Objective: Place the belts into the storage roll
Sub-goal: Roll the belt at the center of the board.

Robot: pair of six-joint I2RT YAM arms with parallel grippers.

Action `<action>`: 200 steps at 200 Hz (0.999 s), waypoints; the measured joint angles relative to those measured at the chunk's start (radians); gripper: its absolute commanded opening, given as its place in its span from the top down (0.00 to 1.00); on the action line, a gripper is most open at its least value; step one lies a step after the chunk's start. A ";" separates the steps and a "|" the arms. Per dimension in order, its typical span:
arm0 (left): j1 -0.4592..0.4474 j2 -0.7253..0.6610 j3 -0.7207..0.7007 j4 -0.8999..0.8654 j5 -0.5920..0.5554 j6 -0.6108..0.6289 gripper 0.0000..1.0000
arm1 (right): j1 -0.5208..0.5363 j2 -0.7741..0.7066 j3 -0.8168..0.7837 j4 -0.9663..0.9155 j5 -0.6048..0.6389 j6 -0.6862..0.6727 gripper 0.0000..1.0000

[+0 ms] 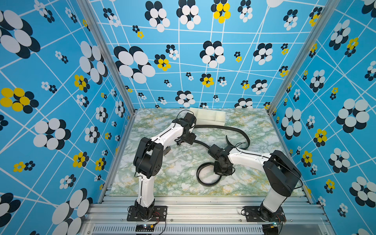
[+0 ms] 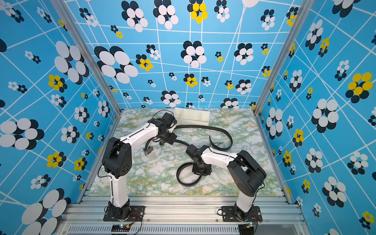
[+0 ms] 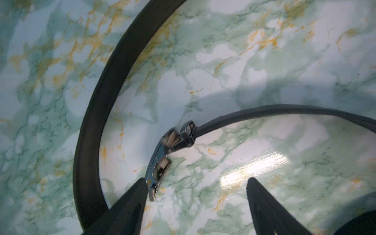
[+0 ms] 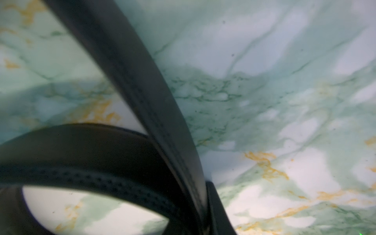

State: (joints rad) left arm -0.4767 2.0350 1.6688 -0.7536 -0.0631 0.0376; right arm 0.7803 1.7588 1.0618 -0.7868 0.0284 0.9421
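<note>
marbled green tabletop (image 1: 162, 179) bearing belts (image 1: 223, 128), inside blue flowered walls (image 1: 61, 81).

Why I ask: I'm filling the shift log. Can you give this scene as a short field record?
storage: off-white divided plastic tray at the far edge, no belt inside
belt one: long black strap belt curved across the green marble-patterned tabletop
belt two: black looped belt nearer the arm bases
left gripper: open, silver metal buckle lying beside one finger
right gripper: shut on black looped belt
</note>
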 measured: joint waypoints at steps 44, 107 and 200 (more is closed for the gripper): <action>0.000 0.103 0.104 0.002 0.077 0.037 0.24 | -0.001 0.013 0.016 -0.011 0.000 0.000 0.82; -0.002 0.216 0.160 -0.010 0.111 0.046 0.33 | -0.004 0.014 0.016 -0.013 -0.003 0.000 0.82; -0.021 0.134 -0.022 -0.029 0.083 0.015 0.85 | -0.066 0.061 0.073 -0.026 -0.018 0.008 0.72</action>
State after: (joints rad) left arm -0.4980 2.1693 1.6470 -0.7826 0.0196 0.0525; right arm 0.7147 1.8198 1.1351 -0.8131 0.0105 0.9501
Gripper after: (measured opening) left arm 0.169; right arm 0.266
